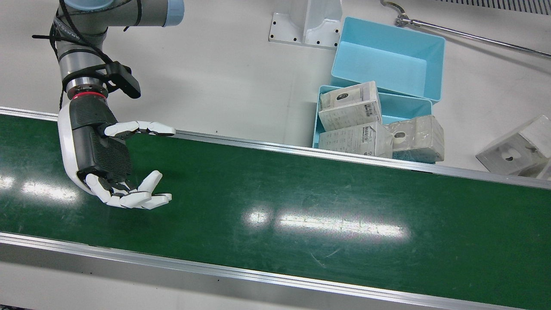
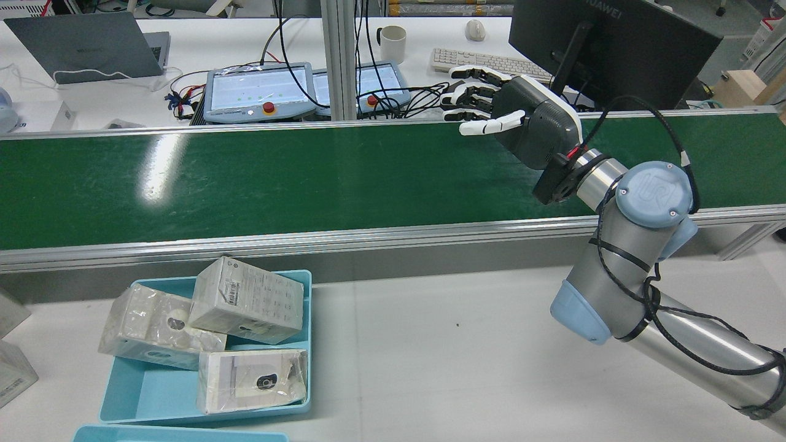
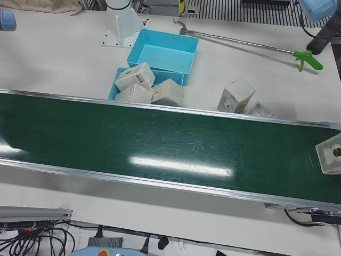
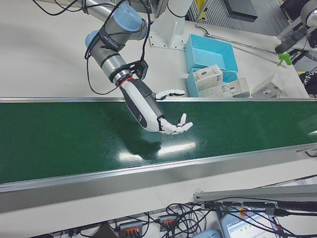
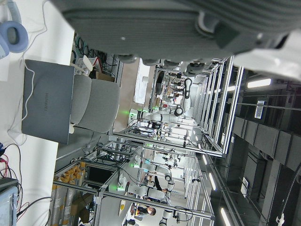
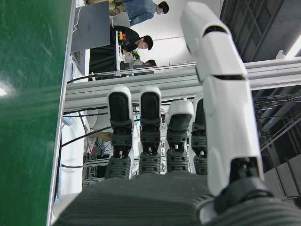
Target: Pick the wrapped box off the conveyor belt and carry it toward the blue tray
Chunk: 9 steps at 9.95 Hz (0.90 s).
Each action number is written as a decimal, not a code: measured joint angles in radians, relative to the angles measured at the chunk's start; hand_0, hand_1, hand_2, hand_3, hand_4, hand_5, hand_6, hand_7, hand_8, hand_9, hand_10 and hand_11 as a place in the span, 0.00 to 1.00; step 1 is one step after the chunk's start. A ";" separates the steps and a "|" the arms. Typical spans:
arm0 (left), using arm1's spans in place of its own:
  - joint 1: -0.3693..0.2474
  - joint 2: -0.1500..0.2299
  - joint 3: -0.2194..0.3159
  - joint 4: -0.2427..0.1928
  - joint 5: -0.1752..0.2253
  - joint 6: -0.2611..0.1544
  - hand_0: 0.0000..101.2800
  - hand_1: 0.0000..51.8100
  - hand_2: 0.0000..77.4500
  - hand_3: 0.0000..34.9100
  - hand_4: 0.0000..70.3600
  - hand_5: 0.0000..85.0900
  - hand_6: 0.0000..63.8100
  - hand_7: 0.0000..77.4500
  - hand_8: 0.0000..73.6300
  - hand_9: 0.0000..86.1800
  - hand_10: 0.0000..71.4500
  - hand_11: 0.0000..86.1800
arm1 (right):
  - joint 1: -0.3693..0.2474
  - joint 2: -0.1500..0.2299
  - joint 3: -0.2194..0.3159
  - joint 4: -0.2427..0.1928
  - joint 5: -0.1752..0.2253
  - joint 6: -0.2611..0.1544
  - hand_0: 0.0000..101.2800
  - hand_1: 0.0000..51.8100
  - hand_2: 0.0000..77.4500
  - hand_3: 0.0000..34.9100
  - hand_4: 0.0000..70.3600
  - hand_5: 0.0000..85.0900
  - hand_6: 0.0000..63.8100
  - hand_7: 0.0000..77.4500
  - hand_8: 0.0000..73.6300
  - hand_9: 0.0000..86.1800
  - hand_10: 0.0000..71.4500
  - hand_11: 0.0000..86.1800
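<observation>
- The right robot hand (image 1: 116,165) hovers over the green belt (image 1: 301,193), palm side-on, fingers (image 1: 146,127) spread apart and holding nothing
- A wrapped box (image 3: 331,153) rides the belt at the far 3 o'clock edge of the left-front view, well apart from that robot hand; no other view shows it
- The near blue tray (image 2: 153,393) sits on the white tabletop (image 2: 430,344) just beside the belt's rail, at about 1 o'clock in the front view; it already carries three wrapped boxes, one (image 2: 249,301) stacked on the others
- A second, empty tray (image 1: 387,58) stands behind it; two more boxes, one of them (image 3: 236,95), lie loose on the tabletop at 3 o'clock from the trays
- The left robot hand (image 5: 188,28) appears only as a dark palm close against its own camera; whether its fingers are apart or together cannot be told
- Progress, as judged here: the pick has not begun. Closing on the box on the belt, grasping, lifting and the carry toward the tray all remain
</observation>
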State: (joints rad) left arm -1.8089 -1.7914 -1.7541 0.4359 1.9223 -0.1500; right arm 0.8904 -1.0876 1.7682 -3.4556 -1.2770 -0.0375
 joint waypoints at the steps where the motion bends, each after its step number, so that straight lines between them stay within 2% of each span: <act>1: 0.000 0.000 0.000 0.000 0.000 0.000 0.00 0.00 0.01 0.00 0.00 0.01 0.00 0.01 0.01 0.00 0.01 0.00 | -0.003 0.000 0.000 0.001 -0.001 0.000 0.51 0.41 0.24 0.12 0.36 0.44 0.64 0.58 0.53 0.37 0.49 0.42; 2: 0.000 0.000 0.000 0.000 0.000 0.000 0.00 0.00 0.01 0.00 0.00 0.01 0.00 0.01 0.01 0.00 0.01 0.00 | -0.004 0.000 -0.001 0.001 -0.001 0.000 0.49 0.33 0.18 0.34 0.11 0.10 0.24 0.22 0.06 0.06 0.00 0.06; 3: 0.000 0.000 0.000 0.000 0.000 0.000 0.00 0.00 0.01 0.00 0.00 0.01 0.00 0.01 0.01 0.00 0.01 0.00 | -0.006 0.000 -0.001 0.001 -0.001 0.001 0.49 0.33 0.18 0.34 0.11 0.10 0.24 0.22 0.06 0.06 0.00 0.06; 4: 0.000 0.000 0.000 0.000 0.000 0.000 0.00 0.00 0.01 0.00 0.00 0.01 0.00 0.01 0.01 0.00 0.01 0.00 | -0.006 0.001 -0.001 0.001 -0.001 0.002 0.49 0.35 0.18 0.32 0.10 0.13 0.00 0.15 0.00 0.02 0.00 0.02; 5: 0.000 0.000 0.000 0.000 0.000 0.000 0.00 0.00 0.01 0.00 0.00 0.01 0.00 0.01 0.01 0.00 0.00 0.01 | -0.007 0.001 0.000 0.001 -0.001 0.003 0.49 0.37 0.19 0.29 0.12 0.14 0.03 0.22 0.00 0.02 0.00 0.02; 7: 0.000 0.000 0.000 0.000 0.000 0.000 0.00 0.00 0.01 0.00 0.00 0.01 0.00 0.01 0.01 0.00 0.00 0.00 | -0.008 0.002 0.003 0.001 -0.001 0.005 0.50 0.37 0.21 0.29 0.12 0.14 0.04 0.23 0.00 0.02 0.00 0.02; 8: 0.000 0.000 0.000 0.000 0.000 0.000 0.00 0.00 0.01 0.00 0.00 0.01 0.00 0.01 0.01 0.00 0.00 0.00 | -0.008 0.004 0.005 0.001 -0.001 0.005 0.50 0.37 0.21 0.35 0.12 0.14 0.04 0.23 0.00 0.02 0.00 0.02; 9: 0.000 0.000 0.000 0.000 0.000 0.000 0.00 0.00 0.01 0.00 0.00 0.01 0.00 0.01 0.01 0.00 0.01 0.00 | -0.008 0.006 0.007 0.001 0.000 0.005 0.50 0.37 0.21 0.35 0.12 0.14 0.04 0.23 0.00 0.02 0.00 0.02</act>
State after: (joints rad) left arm -1.8089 -1.7914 -1.7541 0.4359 1.9223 -0.1500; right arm 0.8821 -1.0815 1.7748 -3.4545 -1.2775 -0.0323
